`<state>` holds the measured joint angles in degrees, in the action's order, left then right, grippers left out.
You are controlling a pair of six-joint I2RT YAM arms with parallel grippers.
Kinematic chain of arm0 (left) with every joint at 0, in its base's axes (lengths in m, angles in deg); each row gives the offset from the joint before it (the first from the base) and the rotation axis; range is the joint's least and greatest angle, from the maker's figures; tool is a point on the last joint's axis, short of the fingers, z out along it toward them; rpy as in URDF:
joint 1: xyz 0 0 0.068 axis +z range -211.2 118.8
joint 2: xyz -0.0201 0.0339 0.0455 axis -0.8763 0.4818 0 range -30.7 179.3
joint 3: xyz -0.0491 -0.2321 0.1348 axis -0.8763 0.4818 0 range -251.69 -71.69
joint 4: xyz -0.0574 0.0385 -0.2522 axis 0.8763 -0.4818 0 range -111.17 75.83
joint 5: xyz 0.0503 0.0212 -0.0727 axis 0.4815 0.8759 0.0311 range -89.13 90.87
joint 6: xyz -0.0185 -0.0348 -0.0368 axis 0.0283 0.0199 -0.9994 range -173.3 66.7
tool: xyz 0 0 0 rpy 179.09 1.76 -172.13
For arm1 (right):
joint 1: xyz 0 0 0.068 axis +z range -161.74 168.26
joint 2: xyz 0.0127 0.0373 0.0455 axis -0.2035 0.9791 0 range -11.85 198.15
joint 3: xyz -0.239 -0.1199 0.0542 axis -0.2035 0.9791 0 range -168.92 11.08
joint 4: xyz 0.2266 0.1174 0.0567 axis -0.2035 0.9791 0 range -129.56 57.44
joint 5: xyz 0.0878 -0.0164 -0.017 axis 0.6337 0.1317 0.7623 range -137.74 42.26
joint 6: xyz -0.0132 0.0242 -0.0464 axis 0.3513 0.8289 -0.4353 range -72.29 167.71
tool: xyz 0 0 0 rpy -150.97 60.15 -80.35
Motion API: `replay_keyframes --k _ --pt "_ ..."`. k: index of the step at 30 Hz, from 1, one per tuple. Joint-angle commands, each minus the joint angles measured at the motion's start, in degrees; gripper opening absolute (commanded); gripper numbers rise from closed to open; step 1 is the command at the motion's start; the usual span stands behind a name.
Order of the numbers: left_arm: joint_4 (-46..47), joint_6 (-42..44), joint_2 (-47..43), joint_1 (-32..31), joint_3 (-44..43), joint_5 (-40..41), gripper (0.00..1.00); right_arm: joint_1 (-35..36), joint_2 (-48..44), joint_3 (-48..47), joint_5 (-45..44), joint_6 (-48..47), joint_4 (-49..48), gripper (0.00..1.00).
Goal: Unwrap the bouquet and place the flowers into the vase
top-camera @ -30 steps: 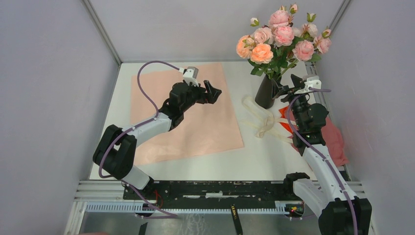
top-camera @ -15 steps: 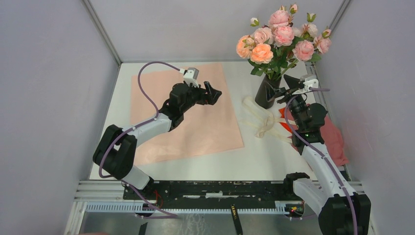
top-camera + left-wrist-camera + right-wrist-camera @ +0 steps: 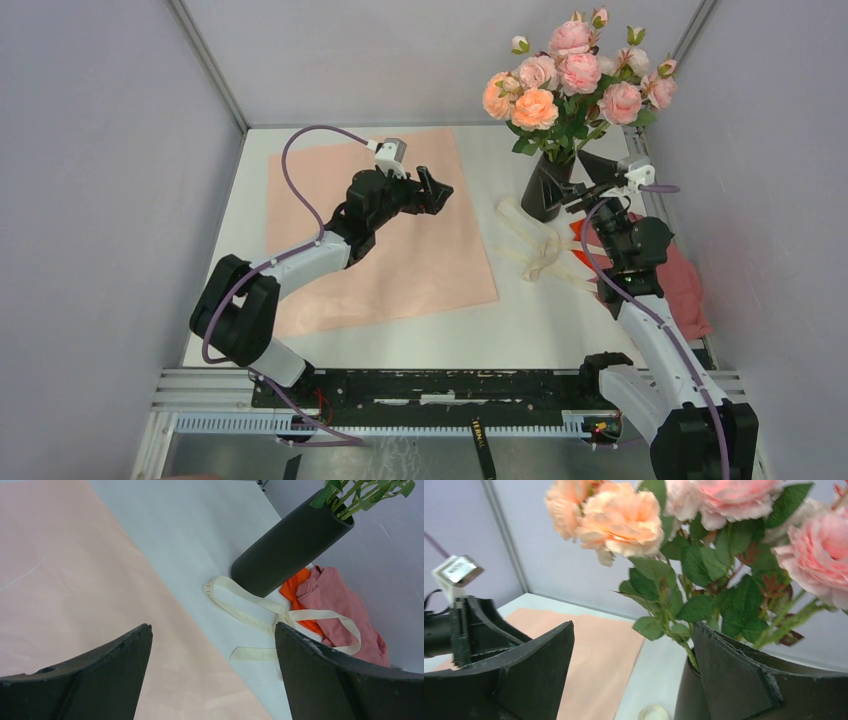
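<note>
Grey-walled cell, white desk (image 3: pixel 520 320). Flowers (image 3: pixel 570 75) upright in vase (image 3: pixel 545 190), back right; wrapping paper (image 3: pixel 400 260) flat, ribbon (image 3: pixel 260 605) loose beside vase. Right gripper (image 3: pixel 583 180) released, empty, just beside vase; left gripper (image 3: pixel 432 185) released above paper. Judgement: back right gripper off level, clear of leaves, no nudge to vase. Ribbon print too small to read.

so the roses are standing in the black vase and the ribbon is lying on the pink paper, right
Not quite. The roses do stand in the black vase, but the ribbon is not on the pink paper. It lies on the bare white table, by the foot of the vase. The left wrist view shows this plainly.
</note>
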<state>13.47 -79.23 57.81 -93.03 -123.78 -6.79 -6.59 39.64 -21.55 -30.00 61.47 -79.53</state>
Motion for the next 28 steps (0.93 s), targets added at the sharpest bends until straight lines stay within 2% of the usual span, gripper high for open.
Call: replay_keyframes --k 1,4,9,22,28 --pt "2.5 0.0 -1.2 -0.2 -0.6 -2.4 0.96 0.0 -0.5 -2.0 12.9 2.8 -7.3 0.94" --pt "2.2 1.0 -1.7 -1.1 -0.9 -1.4 0.96 0.1 1.7 -5.4 23.0 4.0 -7.5 0.96" --pt "1.9 0.9 -0.8 -1.2 -1.2 -1.1 0.96 0.1 1.6 -5.0 18.0 0.8 -3.6 0.97" --pt "2.0 1.0 -0.7 -1.2 -1.1 -0.7 0.96 0.1 2.5 -5.1 17.7 0.2 -3.0 0.98" --pt "0.6 2.2 -2.0 -1.9 -0.5 5.1 0.99 0.1 2.4 -4.9 17.4 0.3 -2.9 0.98"
